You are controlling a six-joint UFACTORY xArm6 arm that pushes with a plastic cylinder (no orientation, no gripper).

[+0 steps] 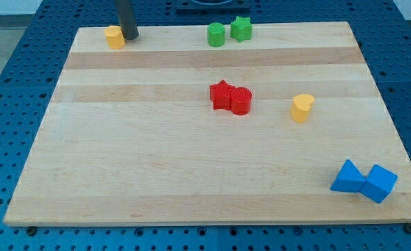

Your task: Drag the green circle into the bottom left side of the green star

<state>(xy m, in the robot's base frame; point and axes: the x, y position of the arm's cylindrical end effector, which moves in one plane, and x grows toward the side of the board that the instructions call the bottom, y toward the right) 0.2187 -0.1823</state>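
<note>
No jaws, only a rod. The tip (pixel 130 36) touches the yellow block (pixel 114 36); the green circle (pixel 216 34) is far to its right. A hard push may knock the green star (pixel 241 28) off the table (pixel 191 174).

Non-task stuff only, all placed off the end effector, i.e. my tip (pixel 130 37). One yellow block (pixel 114 36) sits right against it on the view's left; can't tell the exact shape. Well off toward the view's right and lower down, a red star (pixel 222 95) touches a rounder red block (pixel 241 102) on its right. Further right of those there's a heart-ish yellow block (pixel 302 108), on its own. Farthest from the tip, way down at the view's bottom right, two blue blocks touch: one triangle-ish (pixel 348 176), one squarish (pixel 381 183). All on a pale wooden surface (pixel 156 174), over blue pegboard (pixel 10 84).
</note>
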